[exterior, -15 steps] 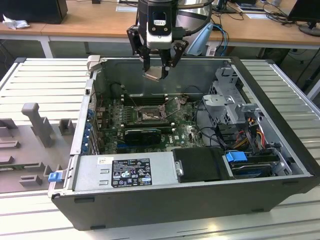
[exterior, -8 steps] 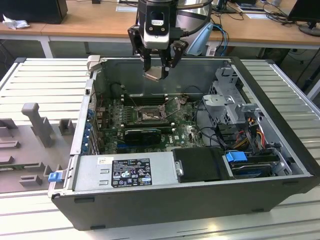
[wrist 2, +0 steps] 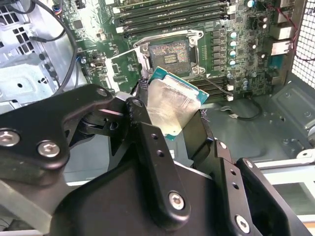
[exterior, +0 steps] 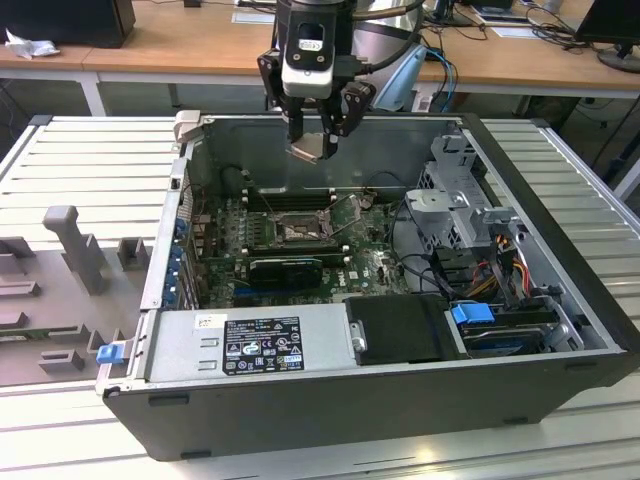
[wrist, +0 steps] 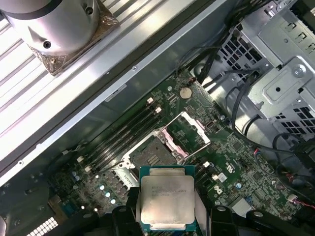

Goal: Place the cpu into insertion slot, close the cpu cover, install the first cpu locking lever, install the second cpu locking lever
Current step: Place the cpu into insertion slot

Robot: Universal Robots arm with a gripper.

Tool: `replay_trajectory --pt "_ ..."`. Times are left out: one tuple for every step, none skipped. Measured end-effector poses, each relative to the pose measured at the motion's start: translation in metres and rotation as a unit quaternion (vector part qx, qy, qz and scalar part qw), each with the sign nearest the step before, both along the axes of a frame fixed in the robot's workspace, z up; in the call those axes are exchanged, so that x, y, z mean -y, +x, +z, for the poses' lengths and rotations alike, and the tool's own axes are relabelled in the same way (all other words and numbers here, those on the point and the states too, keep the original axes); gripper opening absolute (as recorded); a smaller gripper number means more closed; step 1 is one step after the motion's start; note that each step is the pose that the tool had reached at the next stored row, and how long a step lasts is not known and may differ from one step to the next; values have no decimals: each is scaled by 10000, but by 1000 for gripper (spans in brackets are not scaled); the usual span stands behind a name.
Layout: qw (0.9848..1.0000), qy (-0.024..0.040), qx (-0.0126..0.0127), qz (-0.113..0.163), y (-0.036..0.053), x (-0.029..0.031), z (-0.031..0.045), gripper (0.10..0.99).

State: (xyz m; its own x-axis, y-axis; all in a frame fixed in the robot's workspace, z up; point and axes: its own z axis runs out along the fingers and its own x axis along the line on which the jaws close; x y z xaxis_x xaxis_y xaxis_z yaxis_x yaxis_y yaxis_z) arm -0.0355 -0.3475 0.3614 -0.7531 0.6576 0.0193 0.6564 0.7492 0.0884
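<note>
On a slatted bench, over an open case: cpu pinched between the jaws of the gripper, well above the bare slot; placement, the first step, in hand, seemingly calling for squaring to the slot.

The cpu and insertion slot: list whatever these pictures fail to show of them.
1. Underside of the cpu: turned away in both wrist views.
2. Its gripped edges: covered by the jaws of the gripper in the first wrist view.
3. Contacts of the insertion slot: too small in the exterior view.
</note>
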Motion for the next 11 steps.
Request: replay_trajectory --pt "10000 0 0 -49 0 0 -1 529" --pt "10000 0 0 -96 0 0 -2 529" --pt "9999 0 0 -127 0 0 -2 529" --pt "9999 0 0 -158 0 0 -3 529" --pt "9998 0 0 -186 0 0 -3 529" --pt "9998 0 0 -220 0 0 -3 529" --pt "9996 0 0 -282 0 0 -4 529" --pt "9995 0 0 -315 0 0 -4 529" --pt "9994 0 0 -346 0 0 -5 529" --pt "9992 0 0 -404 0 0 -5 529" --pt "9990 0 0 -436 0 0 -6 529"
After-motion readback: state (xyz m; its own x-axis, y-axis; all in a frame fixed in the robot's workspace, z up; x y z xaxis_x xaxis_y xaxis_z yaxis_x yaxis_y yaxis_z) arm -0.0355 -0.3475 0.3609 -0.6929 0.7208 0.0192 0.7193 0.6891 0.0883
